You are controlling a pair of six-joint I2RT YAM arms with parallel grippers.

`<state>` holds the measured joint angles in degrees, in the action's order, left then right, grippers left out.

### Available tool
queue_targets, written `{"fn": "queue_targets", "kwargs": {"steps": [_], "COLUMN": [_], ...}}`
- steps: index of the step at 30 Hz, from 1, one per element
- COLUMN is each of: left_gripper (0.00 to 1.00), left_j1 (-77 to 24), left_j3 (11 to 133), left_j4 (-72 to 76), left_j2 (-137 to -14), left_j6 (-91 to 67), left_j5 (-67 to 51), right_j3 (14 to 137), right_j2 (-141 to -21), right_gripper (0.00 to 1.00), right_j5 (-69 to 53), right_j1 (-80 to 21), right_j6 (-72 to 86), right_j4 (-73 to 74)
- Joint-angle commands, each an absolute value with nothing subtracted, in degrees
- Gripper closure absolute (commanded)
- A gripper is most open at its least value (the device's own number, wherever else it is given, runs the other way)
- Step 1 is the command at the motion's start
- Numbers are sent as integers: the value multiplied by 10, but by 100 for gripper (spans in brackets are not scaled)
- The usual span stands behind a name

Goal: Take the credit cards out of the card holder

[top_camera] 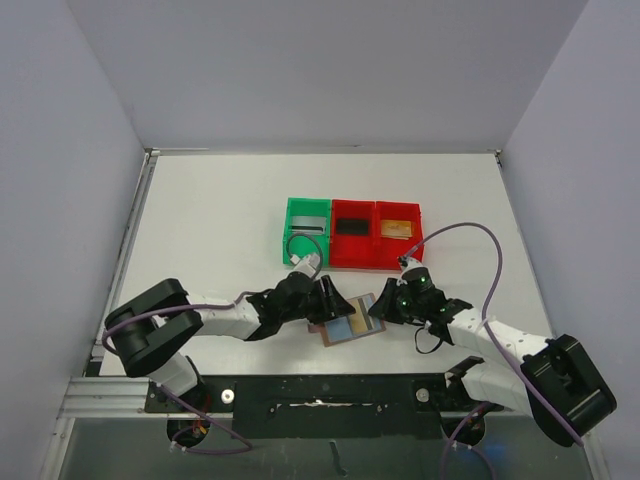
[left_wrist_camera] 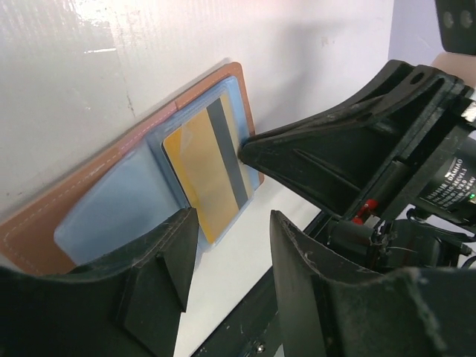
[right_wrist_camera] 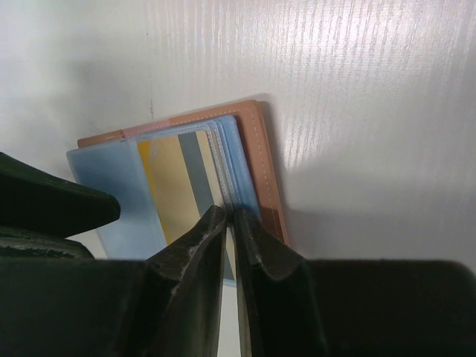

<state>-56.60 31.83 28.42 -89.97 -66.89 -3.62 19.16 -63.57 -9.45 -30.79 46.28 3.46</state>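
Note:
The card holder (top_camera: 340, 330) lies open on the table between both grippers, with tan leather outside and light blue lining (left_wrist_camera: 111, 208) inside. A gold credit card (right_wrist_camera: 171, 193) with a grey stripe sits in its clear sleeve. My right gripper (right_wrist_camera: 229, 214) is pinched shut at the sleeve's closed outer edge. My left gripper (left_wrist_camera: 232, 219) is open, with one finger (left_wrist_camera: 175, 245) over the blue lining and nothing between its jaws. The two grippers (top_camera: 328, 300) (top_camera: 378, 308) sit at opposite sides of the holder.
Behind the holder stand a green bin (top_camera: 290, 215) with a grey card (top_camera: 308, 226), a red bin (top_camera: 336, 262) with a black card (top_camera: 352, 226), and another red bin (top_camera: 416, 215) with a gold card (top_camera: 398, 228). The table's near edge with the arm bases is close below.

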Motion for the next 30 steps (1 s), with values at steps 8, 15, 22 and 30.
{"fn": "queue_targets", "kwargs": {"steps": [8,15,22,30], "left_gripper": [63,65,65,82], "left_j1": [-588,-612,-623,-628], "left_j3": [317,304,299,306], "left_j4": [364,352,298,323], "left_j2": [-946,-951,-931,-955], "left_j6": [-700,-728,-752,-765], "left_j5": [-2,51,107,119], "right_j3": [158,159,160,151], "right_j2": [-630,-630,-636,-636], "right_gripper": [87,87,87,87], "right_j5": [-103,-111,-112,-117], "right_j1": [-308,-312,-317,-324], "right_j6": [475,472,474,487], "right_j4": [18,20,17,3]}}
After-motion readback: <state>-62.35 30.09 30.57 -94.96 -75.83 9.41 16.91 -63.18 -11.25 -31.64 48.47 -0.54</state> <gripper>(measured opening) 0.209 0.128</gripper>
